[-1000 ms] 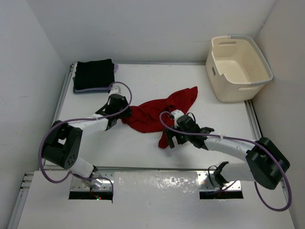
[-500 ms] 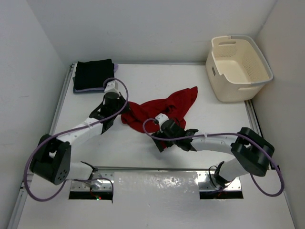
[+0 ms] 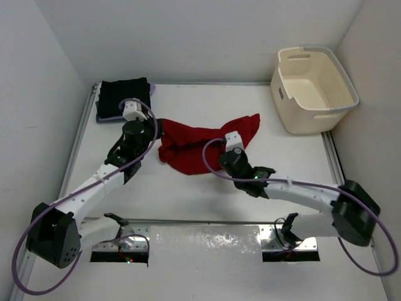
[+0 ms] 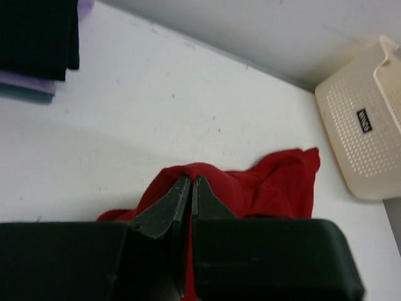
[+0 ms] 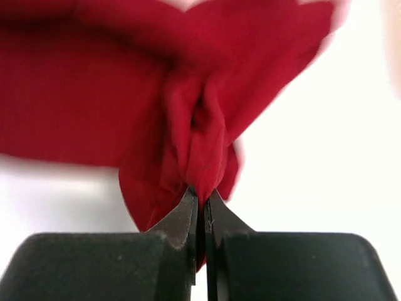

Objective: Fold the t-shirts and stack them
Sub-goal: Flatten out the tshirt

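Sprawling across the middle of the worktop [image 3: 207,103], the red t-shirt [image 3: 191,143] lies bunched, long axis running left to right between the arms. The folded stack [image 3: 124,97] sits far-left. The left gripper [image 4: 191,182] pinches the shirt's left end, the right gripper [image 5: 202,194] a fold on its near edge.
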### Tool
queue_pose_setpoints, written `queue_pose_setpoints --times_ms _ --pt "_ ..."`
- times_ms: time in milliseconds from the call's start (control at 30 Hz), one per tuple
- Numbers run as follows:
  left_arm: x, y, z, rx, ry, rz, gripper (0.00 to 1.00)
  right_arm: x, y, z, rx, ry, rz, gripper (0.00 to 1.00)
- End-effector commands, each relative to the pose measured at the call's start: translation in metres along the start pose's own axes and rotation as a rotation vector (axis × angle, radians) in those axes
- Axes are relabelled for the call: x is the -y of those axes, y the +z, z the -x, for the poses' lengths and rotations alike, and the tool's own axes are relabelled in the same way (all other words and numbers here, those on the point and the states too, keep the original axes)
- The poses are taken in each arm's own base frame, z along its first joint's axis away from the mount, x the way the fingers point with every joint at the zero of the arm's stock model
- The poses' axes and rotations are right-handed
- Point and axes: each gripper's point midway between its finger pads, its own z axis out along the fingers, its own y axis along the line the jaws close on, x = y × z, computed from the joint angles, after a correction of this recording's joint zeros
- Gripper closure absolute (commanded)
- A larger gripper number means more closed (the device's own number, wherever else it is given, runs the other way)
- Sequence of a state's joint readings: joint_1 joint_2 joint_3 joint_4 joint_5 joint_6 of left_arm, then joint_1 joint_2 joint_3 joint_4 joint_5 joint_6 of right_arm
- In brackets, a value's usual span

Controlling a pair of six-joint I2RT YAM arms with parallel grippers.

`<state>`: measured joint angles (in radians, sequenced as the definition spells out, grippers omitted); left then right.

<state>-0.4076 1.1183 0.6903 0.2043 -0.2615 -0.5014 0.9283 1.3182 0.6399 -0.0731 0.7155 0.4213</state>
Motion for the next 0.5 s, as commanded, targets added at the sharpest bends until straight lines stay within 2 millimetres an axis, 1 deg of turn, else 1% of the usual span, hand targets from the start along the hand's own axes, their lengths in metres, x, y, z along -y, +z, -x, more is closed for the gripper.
queue_pose_setpoints --times_ms 0,33,67,100,133,167,200,233,267,300,333,367,400,433,467 --pt "0.026 -0.009 0.075 0.224 -0.032 -0.023 1.00 0.071 -0.028 0.089 0.232 0.086 -0.270 1.00" --pt "0.028 -0.014 0.091 0.261 -0.038 -0.013 1.00 0.080 -0.033 0.099 0.255 0.099 -0.282 1.00" --pt "0.032 -0.019 0.113 0.316 -0.042 0.003 1.00 0.094 -0.037 0.111 0.280 0.126 -0.308 1.00" --pt "0.035 -0.024 0.126 0.348 -0.039 -0.001 1.00 0.106 -0.049 0.128 0.335 0.141 -0.324 1.00" --pt "0.042 -0.035 0.147 0.401 -0.047 -0.014 1.00 0.119 -0.059 0.136 0.362 0.149 -0.371 1.00" --pt "0.043 -0.041 0.160 0.432 -0.036 -0.005 1.00 0.129 -0.068 0.150 0.398 0.158 -0.384 1.00" --pt "0.046 -0.049 0.170 0.450 -0.036 -0.011 1.00 0.140 -0.083 0.166 0.440 0.131 -0.395 1.00" --pt "0.054 -0.067 0.192 0.497 -0.052 -0.035 1.00 0.147 -0.091 0.176 0.463 0.118 -0.408 1.00" --pt "0.059 -0.077 0.201 0.520 -0.038 -0.059 1.00 0.156 -0.106 0.194 0.499 0.092 -0.416 1.00" --pt "0.065 -0.100 0.221 0.575 -0.053 -0.095 1.00 0.164 -0.120 0.206 0.535 0.103 -0.419 1.00" --pt "0.070 -0.113 0.233 0.608 -0.036 -0.123 1.00 0.171 -0.130 0.214 0.555 0.102 -0.427 1.00" --pt "0.073 -0.125 0.242 0.633 -0.030 -0.140 1.00 0.176 -0.144 0.229 0.595 0.112 -0.417 1.00" --pt "0.074 -0.146 0.255 0.674 -0.039 -0.157 1.00 0.181 -0.154 0.235 0.613 0.086 -0.419 1.00" --pt "0.077 -0.162 0.268 0.701 -0.038 -0.167 1.00 0.191 -0.171 0.241 0.651 0.111 -0.418 1.00" --pt "0.078 -0.174 0.277 0.724 -0.026 -0.172 1.00 0.196 -0.186 0.253 0.696 0.110 -0.401 1.00"
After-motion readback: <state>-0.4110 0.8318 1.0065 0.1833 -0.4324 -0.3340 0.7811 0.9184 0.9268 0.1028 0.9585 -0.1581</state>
